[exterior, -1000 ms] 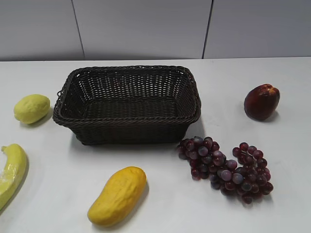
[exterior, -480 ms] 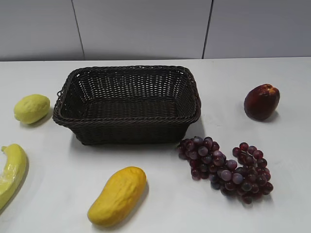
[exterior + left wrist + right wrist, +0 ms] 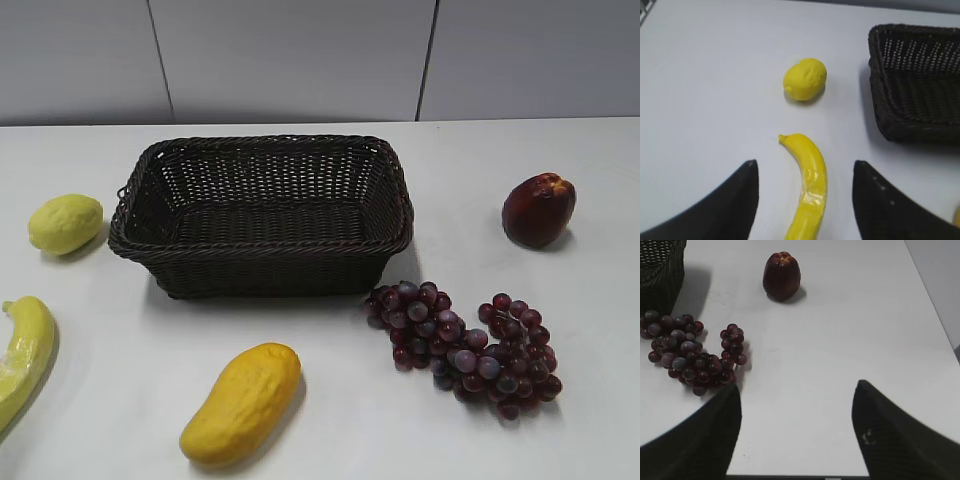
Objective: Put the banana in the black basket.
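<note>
The banana (image 3: 22, 355), long, curved and yellow, lies on the white table at the left edge of the exterior view, partly cut off. In the left wrist view the banana (image 3: 810, 185) lies between the two black fingers of my left gripper (image 3: 805, 165), which is open above it and apart from it. The black basket (image 3: 262, 212) stands empty at the table's middle; its corner also shows in the left wrist view (image 3: 915, 82). My right gripper (image 3: 797, 390) is open over bare table. Neither gripper shows in the exterior view.
A pale lemon (image 3: 65, 223) lies left of the basket. An orange-yellow mango (image 3: 242, 402) lies in front of it. A bunch of dark grapes (image 3: 465, 346) lies at front right, and a dark red apple (image 3: 539, 209) at right.
</note>
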Controlling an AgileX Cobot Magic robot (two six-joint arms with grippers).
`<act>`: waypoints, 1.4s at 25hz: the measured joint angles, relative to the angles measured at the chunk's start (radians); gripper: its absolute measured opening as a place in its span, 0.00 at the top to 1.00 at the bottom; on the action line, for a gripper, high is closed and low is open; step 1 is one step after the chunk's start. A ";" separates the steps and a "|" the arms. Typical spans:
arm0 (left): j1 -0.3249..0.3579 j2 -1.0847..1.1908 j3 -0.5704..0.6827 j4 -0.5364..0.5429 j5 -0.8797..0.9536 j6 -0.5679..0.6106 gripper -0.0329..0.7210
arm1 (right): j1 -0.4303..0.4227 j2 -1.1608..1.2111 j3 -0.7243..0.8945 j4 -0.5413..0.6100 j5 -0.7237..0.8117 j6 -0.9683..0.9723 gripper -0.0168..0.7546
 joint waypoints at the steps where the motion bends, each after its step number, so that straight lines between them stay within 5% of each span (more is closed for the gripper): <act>1: 0.000 0.036 0.000 -0.013 -0.002 0.000 0.19 | 0.000 0.000 0.000 0.000 0.000 0.000 0.26; 24: -0.001 0.741 -0.083 -0.103 -0.029 0.082 0.16 | 0.000 0.000 0.000 0.000 0.000 0.000 0.26; 35: -0.084 0.956 -0.132 -0.083 -0.106 0.111 0.08 | 0.000 0.000 0.000 0.000 0.000 0.000 0.26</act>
